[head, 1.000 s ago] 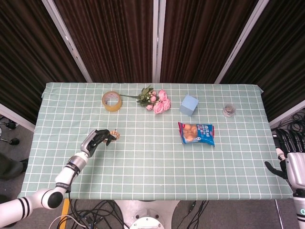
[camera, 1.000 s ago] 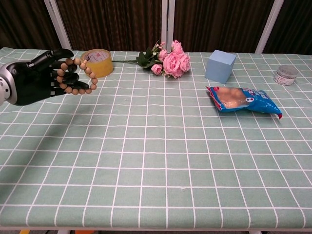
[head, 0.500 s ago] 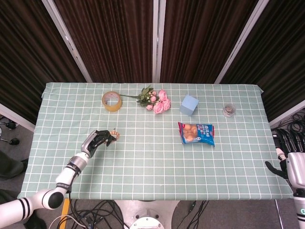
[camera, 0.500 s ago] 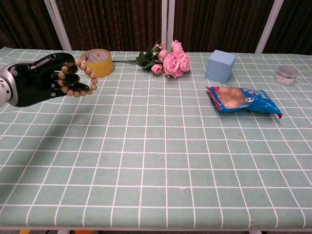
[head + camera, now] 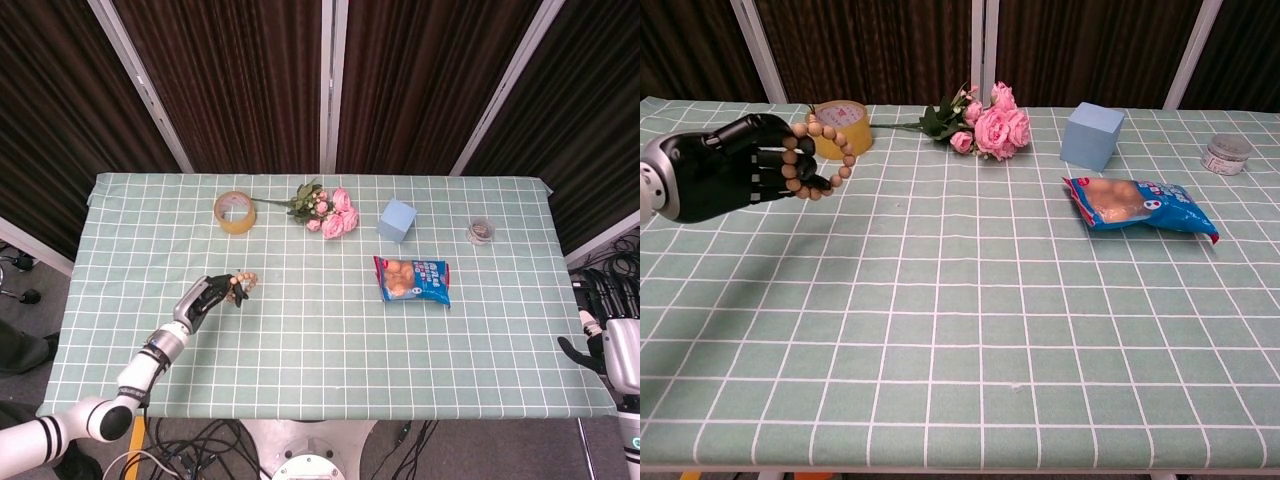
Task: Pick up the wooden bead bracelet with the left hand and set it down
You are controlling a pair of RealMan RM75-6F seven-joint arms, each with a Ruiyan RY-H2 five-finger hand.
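Observation:
My left hand (image 5: 725,175) hovers above the left part of the table and holds the wooden bead bracelet (image 5: 825,160) in its curled fingers. The ring of tan beads sticks out past the fingertips, clear of the cloth. In the head view the left hand (image 5: 205,297) and the bracelet (image 5: 243,281) appear at the table's left middle. My right hand (image 5: 605,335) hangs off the table's right edge with its fingers apart and nothing in it.
A yellow tape roll (image 5: 840,127) stands just behind the left hand. Pink flowers (image 5: 992,124), a blue cube (image 5: 1093,135) and a small jar (image 5: 1227,153) line the back. A blue snack bag (image 5: 1137,205) lies right of centre. The table (image 5: 960,340) wears a green checked cloth.
My left hand has moved to the right with the bracelet, and its fingers have curled tighter round the beads. The right hand has not moved.

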